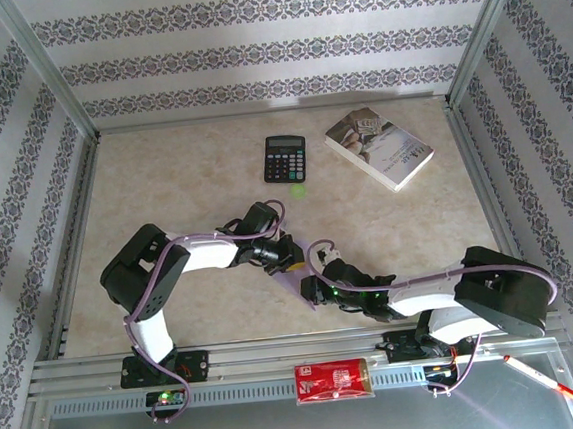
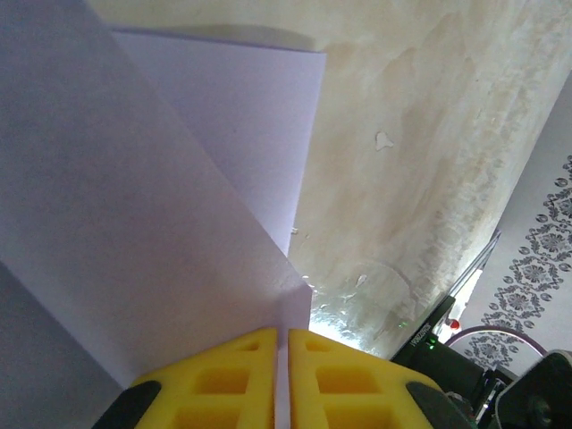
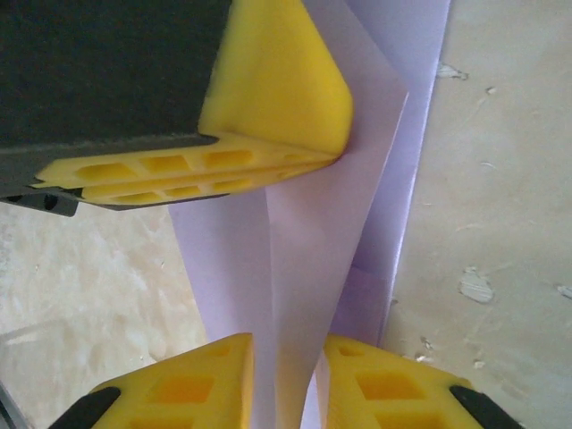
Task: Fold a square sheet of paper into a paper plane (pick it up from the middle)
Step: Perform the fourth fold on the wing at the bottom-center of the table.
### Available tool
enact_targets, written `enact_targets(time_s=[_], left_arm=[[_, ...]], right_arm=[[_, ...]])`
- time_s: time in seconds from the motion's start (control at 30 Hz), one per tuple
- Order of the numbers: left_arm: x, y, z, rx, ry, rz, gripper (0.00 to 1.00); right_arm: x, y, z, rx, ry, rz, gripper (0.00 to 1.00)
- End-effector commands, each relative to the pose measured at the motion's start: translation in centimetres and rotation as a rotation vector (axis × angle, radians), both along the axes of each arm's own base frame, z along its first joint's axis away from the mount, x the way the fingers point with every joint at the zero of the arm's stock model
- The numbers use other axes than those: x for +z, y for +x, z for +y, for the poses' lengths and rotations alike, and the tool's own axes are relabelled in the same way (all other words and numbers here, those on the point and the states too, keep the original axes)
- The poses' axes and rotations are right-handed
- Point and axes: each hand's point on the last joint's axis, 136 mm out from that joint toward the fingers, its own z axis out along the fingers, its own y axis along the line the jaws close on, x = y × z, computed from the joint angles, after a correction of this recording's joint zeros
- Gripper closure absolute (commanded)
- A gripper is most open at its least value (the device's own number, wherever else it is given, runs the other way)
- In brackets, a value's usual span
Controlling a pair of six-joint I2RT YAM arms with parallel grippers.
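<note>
And there was the left tool (image 2: 282, 347), its yellow fingers pressed together on the near edge of the lilac sheet of paper (image 2: 134, 223), a firm pinch with barely a slit between them. The sheet was already partly folded: one flap lay slanted over another, with a straight crease running across it, and it sat just above the table (image 1: 183, 173) at the middle, between the two arms.

Across from it, the right tool (image 3: 288, 362) stood partly open. Its two fingers were apart, and a folded ridge of the paper ran up through the gap. The gap looked too wide for a clamp on so thin a sheet.

The two tools faced each other closely, and in the right wrist view the left one's finger block covered the upper part of the sheet.

Farther back, well apart from the paper, a black calculator (image 1: 285, 158) lay flat, a small green disc (image 1: 297, 188) just in front of it, and a white-covered book (image 1: 379, 146) off to the right. A red packet (image 1: 331, 380) rested on the front rail (image 1: 242, 389), and a white pen (image 1: 538, 375) lay by the right arm's base.
</note>
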Motion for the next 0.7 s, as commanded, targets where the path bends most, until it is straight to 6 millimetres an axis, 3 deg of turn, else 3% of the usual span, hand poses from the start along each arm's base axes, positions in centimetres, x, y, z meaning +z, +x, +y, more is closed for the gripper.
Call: enact_targets(time_s=[0.0, 0.67], left_arm=[[0.3, 0.2, -0.8, -0.037, -0.017, -0.032, 0.89], [-0.2, 0.1, -1.0, -0.046, -0.020, -0.024, 0.89]], right_arm=[[-3.0, -1.1, -3.3, -0.041, -0.125, 0.079, 0.73], [-3.8, -1.7, -4.4, -0.073, -0.137, 0.122, 0.78]])
